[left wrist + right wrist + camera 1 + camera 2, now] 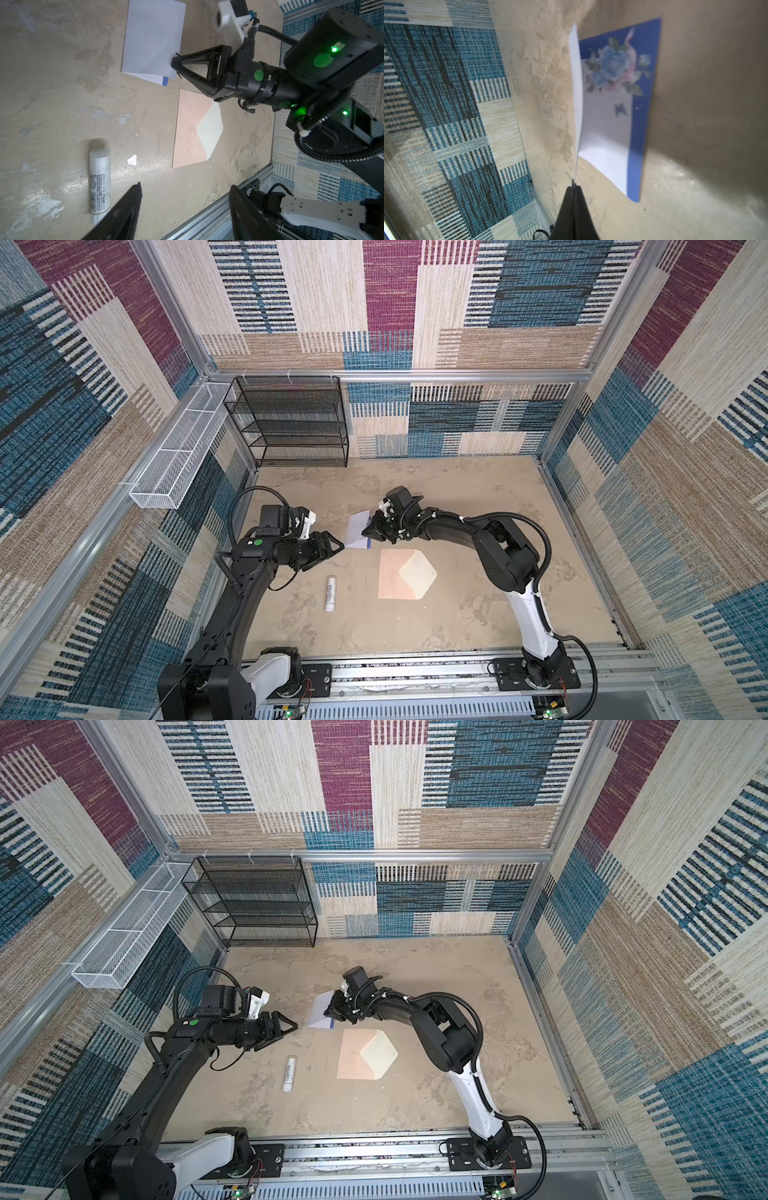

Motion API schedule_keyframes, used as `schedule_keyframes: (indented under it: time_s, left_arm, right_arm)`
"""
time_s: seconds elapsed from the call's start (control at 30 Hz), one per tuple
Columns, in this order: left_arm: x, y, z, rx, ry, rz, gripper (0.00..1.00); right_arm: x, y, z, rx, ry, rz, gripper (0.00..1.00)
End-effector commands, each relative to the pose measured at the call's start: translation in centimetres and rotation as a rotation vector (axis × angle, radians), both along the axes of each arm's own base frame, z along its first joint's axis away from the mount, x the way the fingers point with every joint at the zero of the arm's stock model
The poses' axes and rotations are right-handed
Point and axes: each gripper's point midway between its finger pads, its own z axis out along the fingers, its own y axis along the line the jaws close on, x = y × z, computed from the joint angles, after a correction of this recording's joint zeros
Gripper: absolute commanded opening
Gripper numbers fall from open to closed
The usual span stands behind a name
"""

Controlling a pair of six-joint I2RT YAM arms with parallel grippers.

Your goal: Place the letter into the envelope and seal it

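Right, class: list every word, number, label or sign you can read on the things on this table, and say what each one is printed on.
No text here is legible.
The glue stick: lines of small print on its label, too blurred to read.
The white mark beside the green dot on the left arm: too small to read.
The letter: flower print and blue border, no words visible.
The envelope: blank.

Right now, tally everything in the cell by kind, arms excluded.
Letters: 1, letter, folded over
Envelopes: 1, envelope, flap open
Glue sticks: 1, glue stick, lying on the table
Mesh racks: 2, black mesh shelf and white mesh basket
Total: 5
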Motion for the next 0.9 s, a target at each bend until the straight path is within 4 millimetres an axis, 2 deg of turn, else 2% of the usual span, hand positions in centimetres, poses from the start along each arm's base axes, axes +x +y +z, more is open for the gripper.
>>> schedule_keyframes:
  time_s: [0.0,0.1,0.2,0.37,0.53,0.87]
  left_arm:
    - [0.3,0.4,0.8,-0.002,-0.035,-0.033,0.7]
    - [1.2,0.3,1.6,-0.06,-0.059,-0.023,0.75]
    - [2.1,-0.6,2.2,-0.156,-0.092,-0.025,0.78]
    - [3.6,-2.0,3.3,-0.326,-0.135,-0.028,0.79]
    - [4.3,-2.9,4.3,-0.378,-0.168,-0.044,0.79]
    - [4.6,-4.2,2.3,-0.409,-0.119,-0.04,0.79]
  right_arm:
    - [-0.7,-0.2,2.9,0.014,-0.095,0.057,0.0]
    - [-1.9,-1.2,4.9,0.016,-0.136,0.089,0.0]
    - [-3.2,-2.2,6.8,0.021,-0.167,0.118,0.0]
    - [-5.3,-3.8,9.7,0.039,-0.211,0.158,0.0]
    - [-7.1,-4.4,12.2,0.087,-0.26,0.229,0.0]
    - [-9.3,-4.7,15.4,0.153,-0.318,0.317,0.0]
